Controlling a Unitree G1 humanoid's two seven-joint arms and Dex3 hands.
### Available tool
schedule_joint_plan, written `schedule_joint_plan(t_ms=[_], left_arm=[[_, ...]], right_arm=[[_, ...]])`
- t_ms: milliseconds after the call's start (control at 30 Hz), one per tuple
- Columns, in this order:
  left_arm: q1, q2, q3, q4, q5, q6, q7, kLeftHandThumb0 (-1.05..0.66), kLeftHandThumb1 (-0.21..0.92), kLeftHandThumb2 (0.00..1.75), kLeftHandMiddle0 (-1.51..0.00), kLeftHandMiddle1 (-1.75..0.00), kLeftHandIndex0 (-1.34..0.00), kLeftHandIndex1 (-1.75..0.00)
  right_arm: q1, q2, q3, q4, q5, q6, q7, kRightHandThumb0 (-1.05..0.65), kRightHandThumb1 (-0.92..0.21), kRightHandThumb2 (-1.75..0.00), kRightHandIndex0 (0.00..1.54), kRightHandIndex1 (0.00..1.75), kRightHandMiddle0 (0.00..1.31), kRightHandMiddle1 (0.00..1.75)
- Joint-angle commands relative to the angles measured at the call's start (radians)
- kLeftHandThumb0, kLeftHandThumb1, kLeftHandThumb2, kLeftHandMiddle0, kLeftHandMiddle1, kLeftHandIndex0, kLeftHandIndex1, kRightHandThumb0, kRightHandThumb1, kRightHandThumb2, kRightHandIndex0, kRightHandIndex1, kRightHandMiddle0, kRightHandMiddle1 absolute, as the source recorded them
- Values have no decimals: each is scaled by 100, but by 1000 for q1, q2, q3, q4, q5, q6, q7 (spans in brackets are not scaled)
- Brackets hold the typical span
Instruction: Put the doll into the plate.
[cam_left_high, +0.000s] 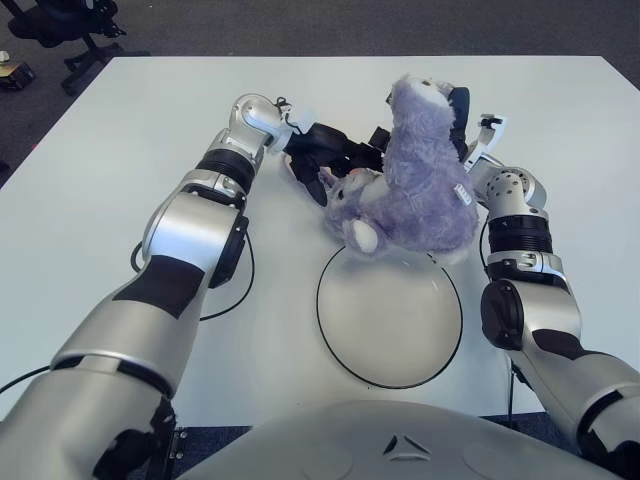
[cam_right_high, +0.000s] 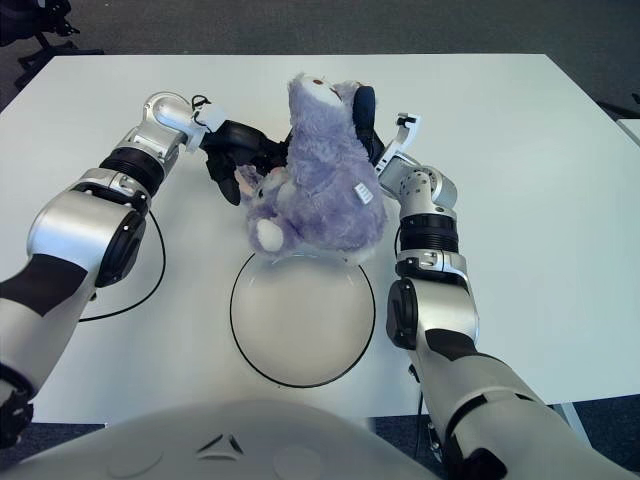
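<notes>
A purple plush doll (cam_left_high: 415, 180) hangs from my right hand with its head low by my left, its lower part overlapping the far rim of the round white plate (cam_left_high: 322, 295) with a black edge. My left hand (cam_left_high: 335, 162) presses its dark fingers against the doll's left side, by a small ear and paw. Behind the doll's raised end is my right hand (cam_left_high: 465, 118), mostly hidden by the plush; only dark fingers and a white wrist bracket show. The plate's inside is bare.
A black cable (cam_left_high: 215, 300) loops on the white table (cam_left_high: 120, 130) under my left arm. An office chair (cam_left_high: 60, 25) stands on the dark floor beyond the table's far left corner. My own torso fills the bottom edge.
</notes>
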Motion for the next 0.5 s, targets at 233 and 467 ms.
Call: schedule_joint_plan(t_ms=[233,467], left_arm=[[15,5,-30,-54,23,-3,39,-80,86,1,-17,0,-1,0],[52,-3,-50,-134,23,17,55,-85,90,2,-17,0,0,0]], right_arm=[[5,-14,17,-4,-5,-27,11,-6,-52,-81,120,175,106,175],[13,-35,15,-32,-4,-35,10,-4,-50,-85,121,175,105,175]])
